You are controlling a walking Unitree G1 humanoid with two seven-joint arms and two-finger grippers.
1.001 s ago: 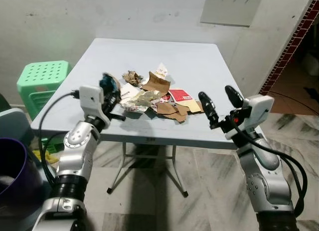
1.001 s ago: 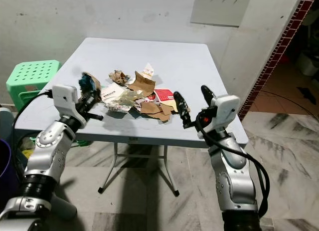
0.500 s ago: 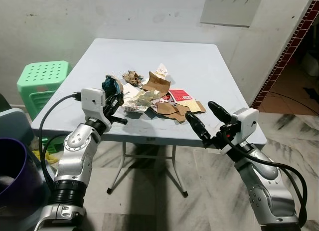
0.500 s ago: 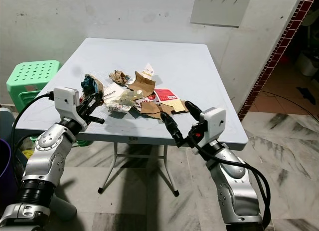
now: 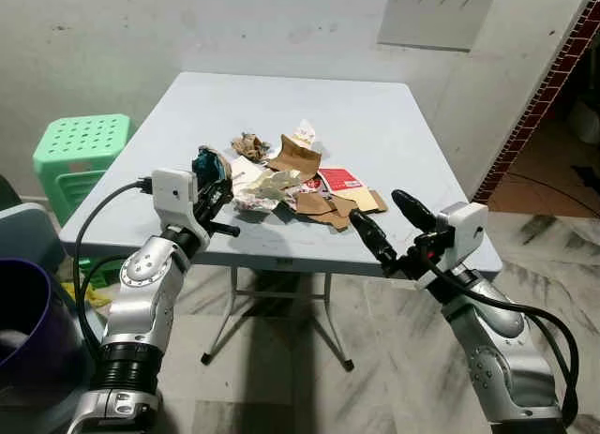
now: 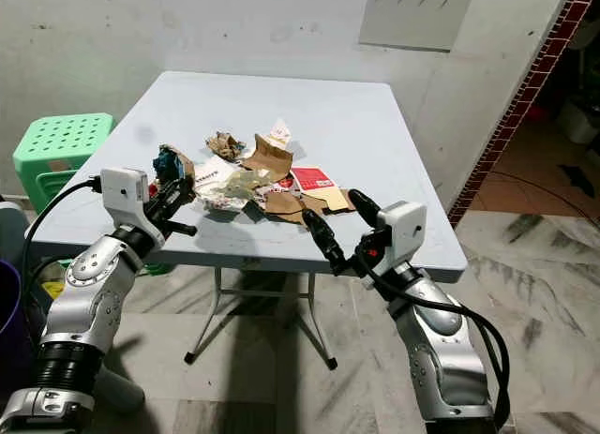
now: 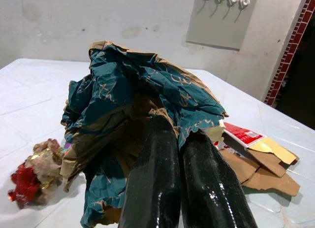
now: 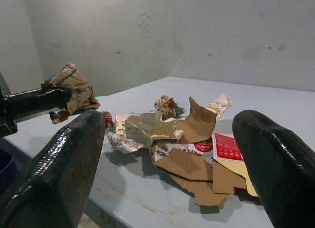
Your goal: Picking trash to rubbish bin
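Pale blue square folding table [image 5: 375, 125] stands against a grey wall, with one green perforated plastic stool [image 5: 77, 145] at its left side and one dark purple rubbish bin [image 5: 26, 312] on the floor at the robot's far left. One loose heap of torn brown cardboard and crumpled paper [image 5: 300, 186] lies near the table's front edge; within it, one red-and-white printed wrapper [image 5: 339, 179] and one small crumpled brown ball [image 5: 248, 145] can be told apart. Left gripper [image 5: 212, 185], on a raised, bent silver arm, sits just above the table's front-left edge; its two black fingers [image 7: 167, 179] are pressed together, grasping one crumpled teal-and-brown paper wad [image 7: 142, 105], held clear of the heap. Right gripper [image 5: 382, 223] reaches in low over the front edge, just right of the heap, its two fingers [image 8: 59, 159] spread wide and holding nothing.
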